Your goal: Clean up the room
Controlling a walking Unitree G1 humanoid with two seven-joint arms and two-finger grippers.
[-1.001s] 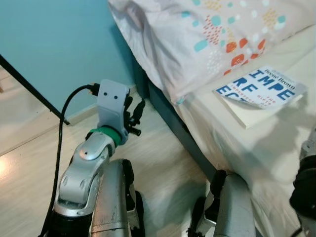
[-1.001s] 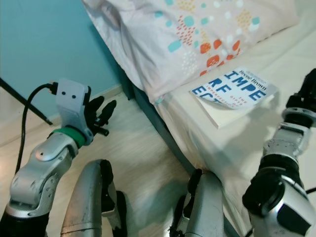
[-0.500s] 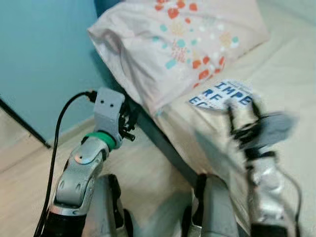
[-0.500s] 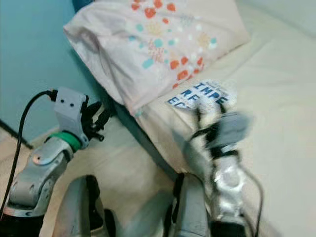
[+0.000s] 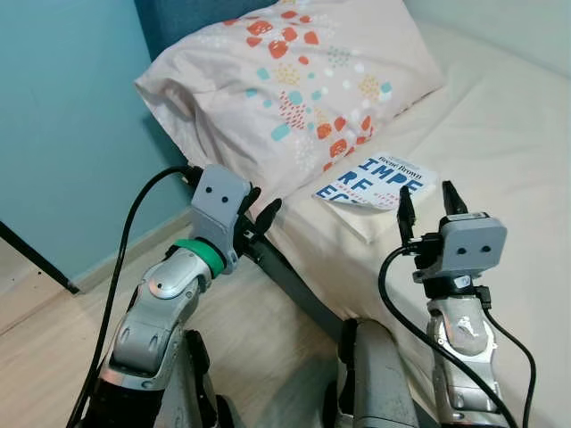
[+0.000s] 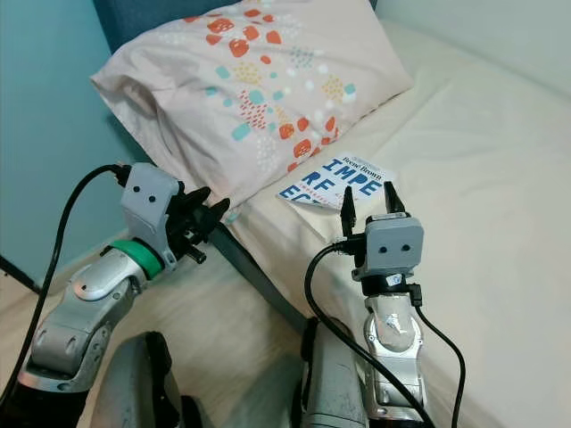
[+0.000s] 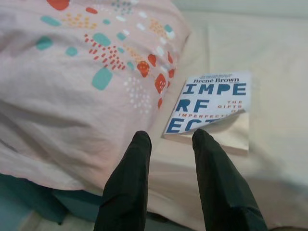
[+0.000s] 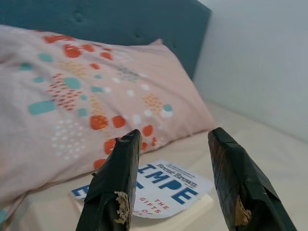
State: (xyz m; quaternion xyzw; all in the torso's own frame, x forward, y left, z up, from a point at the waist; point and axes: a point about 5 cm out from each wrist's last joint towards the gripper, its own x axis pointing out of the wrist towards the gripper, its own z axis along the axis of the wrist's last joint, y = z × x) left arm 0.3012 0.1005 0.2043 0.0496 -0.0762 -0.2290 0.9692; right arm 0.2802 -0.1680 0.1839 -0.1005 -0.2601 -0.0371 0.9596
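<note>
Where book [image 5: 375, 181] lies near pillow [image 5: 285, 89] (not touching), right tool [image 5: 426, 201] spread above.

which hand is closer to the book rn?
Right. The right hand hovers open just short of the book, fingers aimed at it. The left hand sits open off the bed edge, below the pillow.

One book [image 5: 376, 181], one pillow [image 5: 285, 98], one bed [image 5: 500, 134], two tools, left [image 5: 257, 210], right [image 5: 426, 203]

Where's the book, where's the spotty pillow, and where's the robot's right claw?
book [image 5: 375, 181], left eye view, on its blue-lettered cover.
pillow [image 5: 294, 80], left eye view, on its spotted middle.
right gripper [image 5: 426, 198], left eye view, midway between its open fingertips.
</note>
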